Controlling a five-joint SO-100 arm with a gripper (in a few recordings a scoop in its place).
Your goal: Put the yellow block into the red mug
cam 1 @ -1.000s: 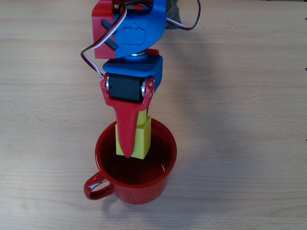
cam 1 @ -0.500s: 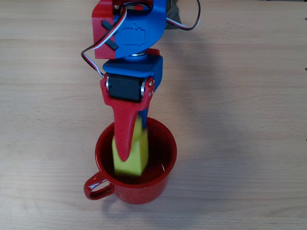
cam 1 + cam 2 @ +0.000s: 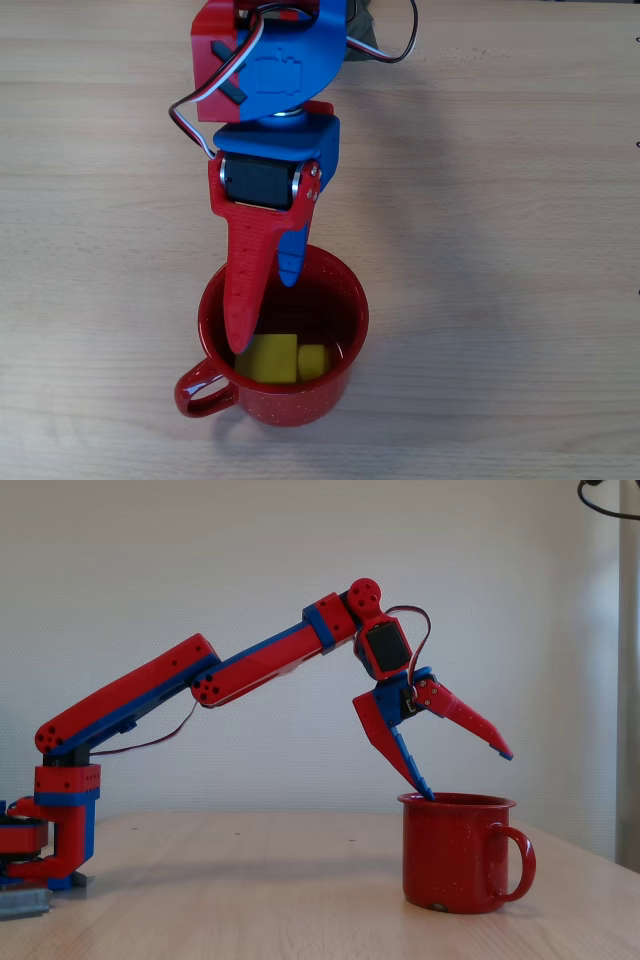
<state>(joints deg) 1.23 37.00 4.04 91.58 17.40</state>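
Since the earlier frames, the yellow block has been let go and has dropped out of the pincer: where it was clamped between the fingers above the rim, it is now seen lying on the bottom of the red mug, at the side nearest the lower edge of the overhead view, with its round stud turned toward the picture's right. The pincer's jaws are now spread apart and nothing is held between them. In the overhead view the long red finger reaches across the mug's opening toward its left inner wall, while the shorter blue finger ends just over the far rim. In the fixed view the pincer is seen from the side, with the lower finger's tip at the mug's rim on the left and the upper finger angled out to the right, well clear above the opening. The mug stands upright on the pale wooden bench, its loop handle pointing to the right in the fixed view and toward the lower left in the overhead view. The red-and-blue arm is stretched from its base at the left of the bench, bent downward at the wrist over the mug.
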